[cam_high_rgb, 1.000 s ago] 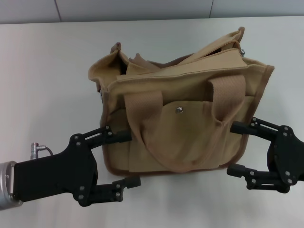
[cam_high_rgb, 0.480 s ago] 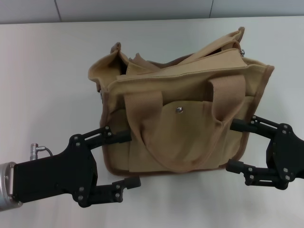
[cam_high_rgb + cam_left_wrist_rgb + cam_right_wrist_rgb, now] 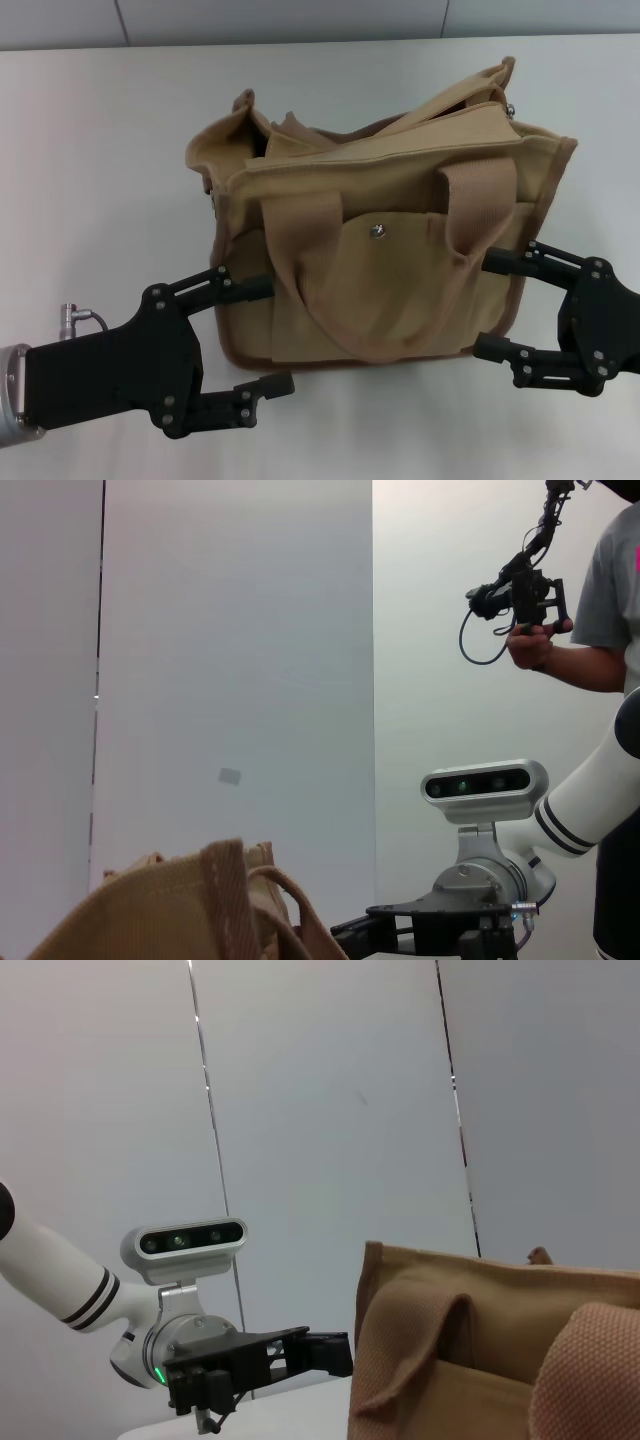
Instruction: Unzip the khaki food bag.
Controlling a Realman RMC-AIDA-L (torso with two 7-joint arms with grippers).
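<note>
In the centre of the frame the khaki food bag (image 3: 385, 250) stood on the white bench (image 3: 100, 180), flanked low by the open left tool (image 3: 262, 334) and open right tool (image 3: 492, 305), apparently to steady it.

Left end effector (image 3: 245, 335): matte black linkage fingers studded with small silver screws, on a boxy black body; silver metal wrist cuff with a small silver connector. Right end effector (image 3: 500, 305): same black, screw-studded build. Wrist views show white arm segments with black bands, each carrying a silver-grey camera bar.
</note>
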